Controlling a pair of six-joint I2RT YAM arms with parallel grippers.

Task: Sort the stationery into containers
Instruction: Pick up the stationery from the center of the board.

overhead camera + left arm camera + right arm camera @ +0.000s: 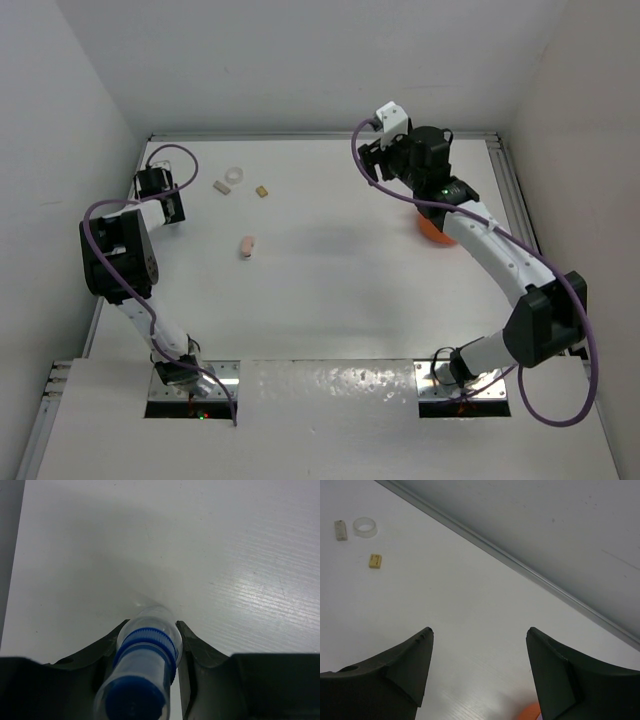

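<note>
My left gripper (170, 208) is at the far left of the table, shut on a clear bottle with a blue cap (146, 652); the bottle's far end touches or nearly touches the table. My right gripper (479, 632) is open and empty, held above the table near the back right (372, 160). The orange tub (432, 230) is mostly hidden under my right arm; only a sliver of its rim (530, 713) shows in the right wrist view. A clear tape ring (235, 176), a beige block (222, 186), a yellowish block (262, 191) and a small pink piece (247, 246) lie on the table.
The tape ring (365, 527), beige block (340, 530) and yellowish block (375, 561) lie far left of my right gripper. White walls enclose the table at the back and sides, with a metal rail (520, 570) along the back edge.
</note>
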